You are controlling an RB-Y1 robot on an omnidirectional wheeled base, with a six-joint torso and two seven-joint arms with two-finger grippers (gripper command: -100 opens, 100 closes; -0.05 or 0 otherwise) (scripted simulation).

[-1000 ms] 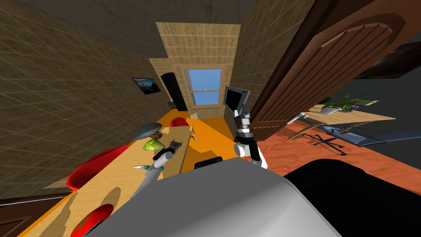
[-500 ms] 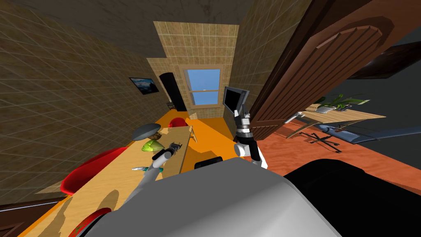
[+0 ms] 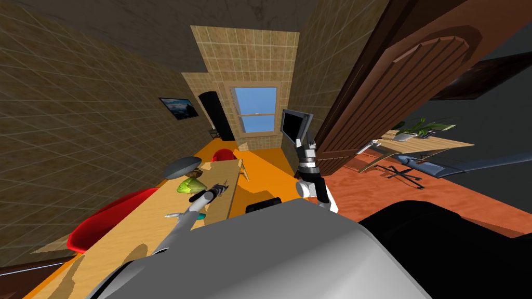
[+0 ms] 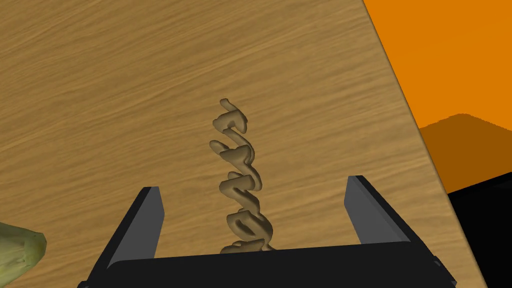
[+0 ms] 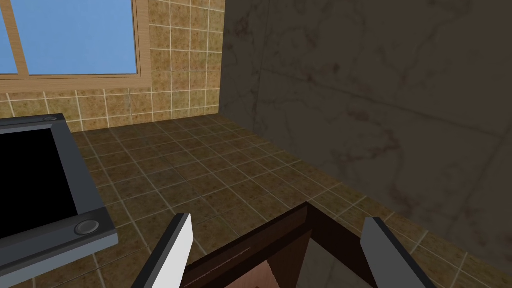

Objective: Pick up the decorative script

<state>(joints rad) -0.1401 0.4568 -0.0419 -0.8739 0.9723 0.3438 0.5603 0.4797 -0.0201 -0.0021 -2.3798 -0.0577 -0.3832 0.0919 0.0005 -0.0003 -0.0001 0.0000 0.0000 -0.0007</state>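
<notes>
straddling the script (image 4: 240, 170) on the table (image 4: 100, 100) at 11 o'clock, left gripper (image 4: 253, 187), fingers apart: pre-grasp. next: lower, close. right gripper (image 5: 280, 225) apart, idle.

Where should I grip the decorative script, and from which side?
Across its narrow width, near the end closest to the left gripper, coming straight on. The decorative script runs lengthwise between the open fingers, so they close on its long sides.
</notes>
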